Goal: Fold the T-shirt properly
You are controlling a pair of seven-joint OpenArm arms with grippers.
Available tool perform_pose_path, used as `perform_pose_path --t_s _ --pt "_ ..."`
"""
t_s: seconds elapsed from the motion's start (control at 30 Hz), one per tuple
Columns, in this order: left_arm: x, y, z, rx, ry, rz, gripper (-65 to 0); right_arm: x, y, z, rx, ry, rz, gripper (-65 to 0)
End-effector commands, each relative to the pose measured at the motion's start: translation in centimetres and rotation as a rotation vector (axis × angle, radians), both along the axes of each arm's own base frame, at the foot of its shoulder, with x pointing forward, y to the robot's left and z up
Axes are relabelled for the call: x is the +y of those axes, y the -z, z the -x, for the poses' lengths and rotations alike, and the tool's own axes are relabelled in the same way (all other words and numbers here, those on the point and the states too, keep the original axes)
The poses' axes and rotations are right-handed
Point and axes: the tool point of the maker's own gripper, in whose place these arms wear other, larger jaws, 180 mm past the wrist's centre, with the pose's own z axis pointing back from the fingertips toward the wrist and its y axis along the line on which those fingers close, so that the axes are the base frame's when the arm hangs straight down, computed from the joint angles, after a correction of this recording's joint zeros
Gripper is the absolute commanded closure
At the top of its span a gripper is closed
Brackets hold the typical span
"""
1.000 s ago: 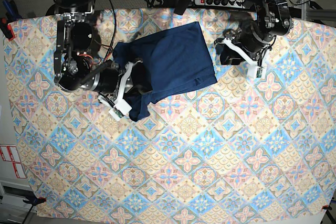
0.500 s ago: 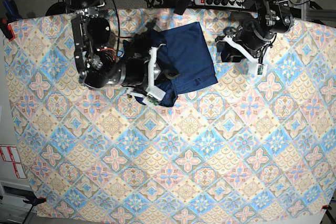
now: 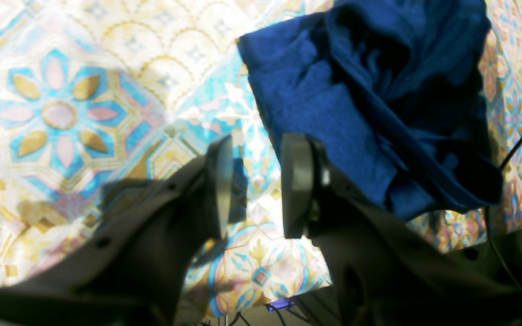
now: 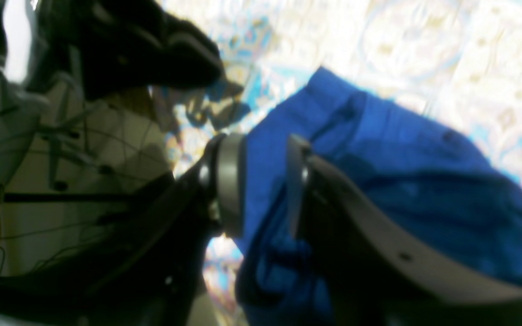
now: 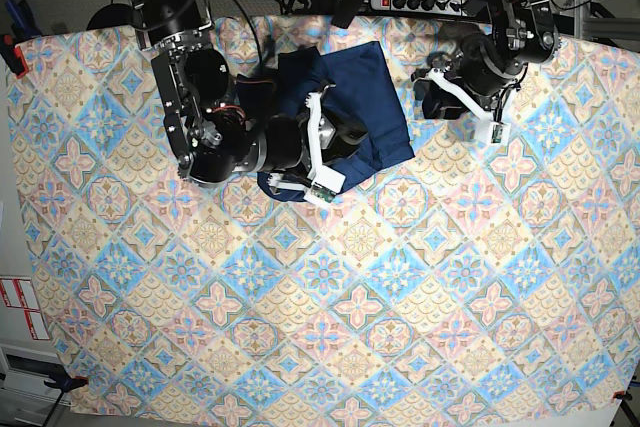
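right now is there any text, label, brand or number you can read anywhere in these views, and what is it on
No text can be read.
Red-and-white stickers at the left edge of the base view: print too small to read.
T-shirt: plain navy, no print or tag visible.
Tablecloth: tile pattern only, no words.
Power strip at the top: no legible markings.

No text, brand or number can be read; the red-and-white stickers (image 5: 20, 307) at the left edge are too small to read.

My base view straight down over the whole worktop (image 5: 400, 327), both wrist views close, low, looking along their fingers (image 3: 218, 181), all three sharing the T-shirt (image 5: 370, 97).
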Motion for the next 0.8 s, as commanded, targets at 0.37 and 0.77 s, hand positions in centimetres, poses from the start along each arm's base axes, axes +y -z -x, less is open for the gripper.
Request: perform_pose_path --t_s 0.37,0.77 --pt "-3.9 -2.1 -0.9 -0.074 0.116 0.04 -17.5 -6.7 2.4 -4.9 -0.245 0.101 0.343 -14.9" --pt "-8.5 -2.2 0.0 -0.062 0.21 0.112 -17.6 -13.8 1.8 -7.0 -0.258 0.253 0.424 -14.9"
